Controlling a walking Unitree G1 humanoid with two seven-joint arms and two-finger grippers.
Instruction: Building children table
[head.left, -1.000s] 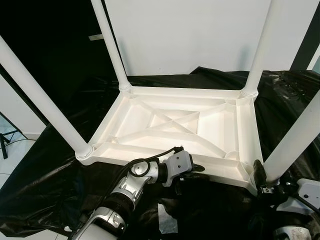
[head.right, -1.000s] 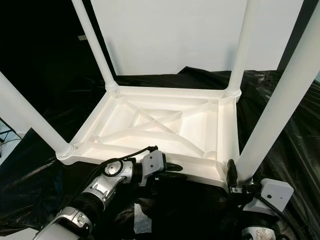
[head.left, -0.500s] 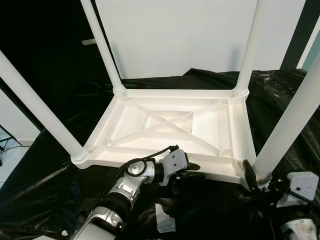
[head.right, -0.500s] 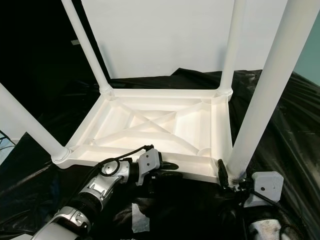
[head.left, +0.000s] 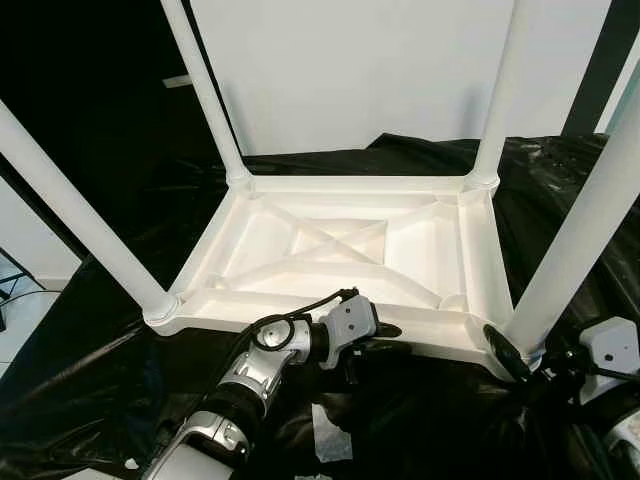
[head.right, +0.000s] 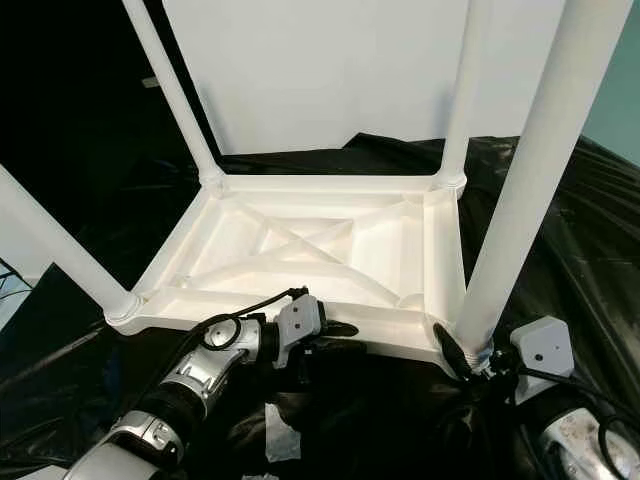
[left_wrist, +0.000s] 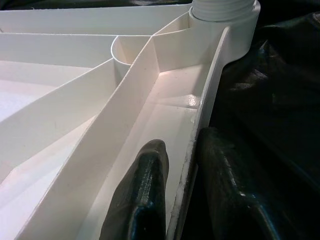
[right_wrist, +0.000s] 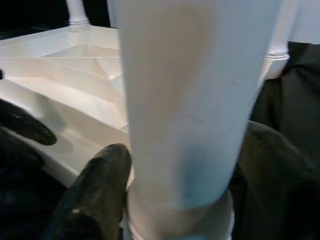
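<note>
A: Left eye view gives you the upturned tabletop (head.left: 350, 245) on black sheeting (head.left: 110, 330), four legs standing in its corners.

B: So nearly built. Your left hand (left_wrist: 182, 200) pinches the near rim, one finger either side.

A: And your right hand (right_wrist: 170, 200) clamps the near right leg (head.left: 575, 235) at its socket; seating unconfirmed.

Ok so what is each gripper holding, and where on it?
Left gripper pinches the tabletop's near rim, one finger on each side. Right gripper clasps the near right leg at its base.
</note>
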